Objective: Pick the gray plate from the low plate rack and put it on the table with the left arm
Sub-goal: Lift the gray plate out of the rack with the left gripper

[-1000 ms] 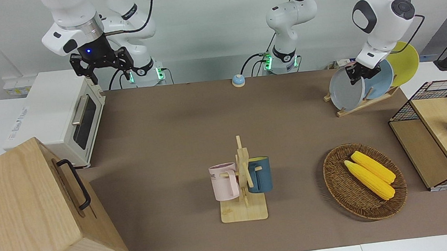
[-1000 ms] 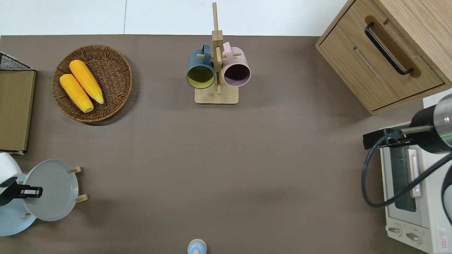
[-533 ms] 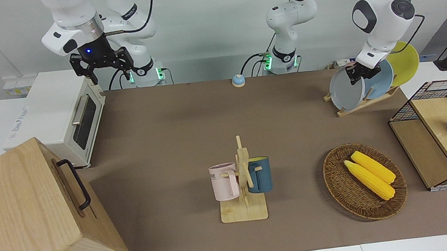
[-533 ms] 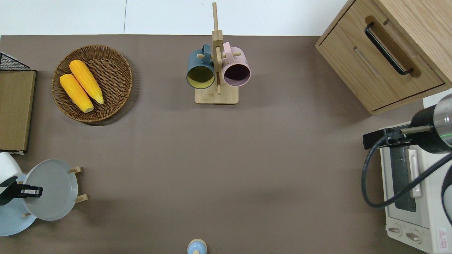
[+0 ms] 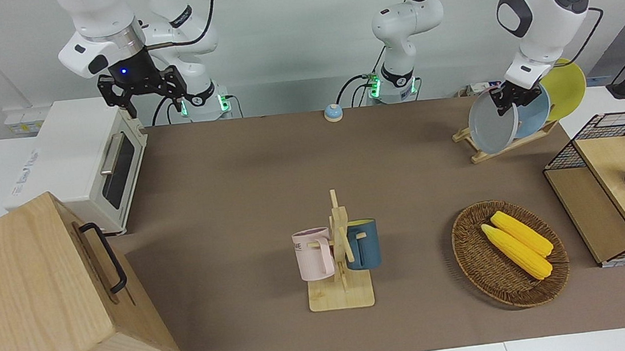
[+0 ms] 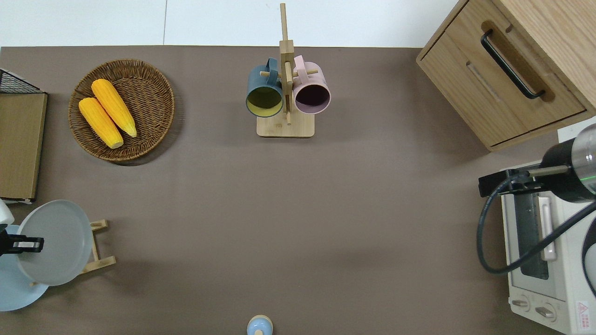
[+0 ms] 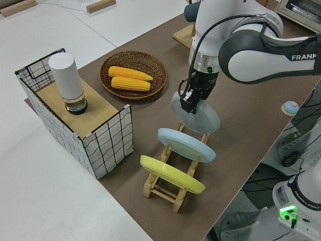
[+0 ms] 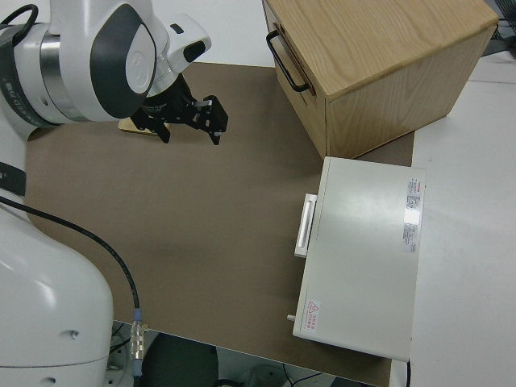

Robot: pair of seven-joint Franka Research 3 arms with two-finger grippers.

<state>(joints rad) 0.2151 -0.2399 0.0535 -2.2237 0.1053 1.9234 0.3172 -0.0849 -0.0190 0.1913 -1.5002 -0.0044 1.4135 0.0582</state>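
Front: upper right, left gripper (image 5: 513, 100) clamps gray plate (image 5: 491, 123) rim above low plate rack (image 5: 507, 143) | Overhead: lower-left edge, plate over rack | Left side: centre, plate tilted, clear of rack slots | Right arm parked, fingers spread

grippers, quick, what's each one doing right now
Left gripper: shut on the gray plate, lifted over the low plate rack.
Right gripper: open, empty, parked.
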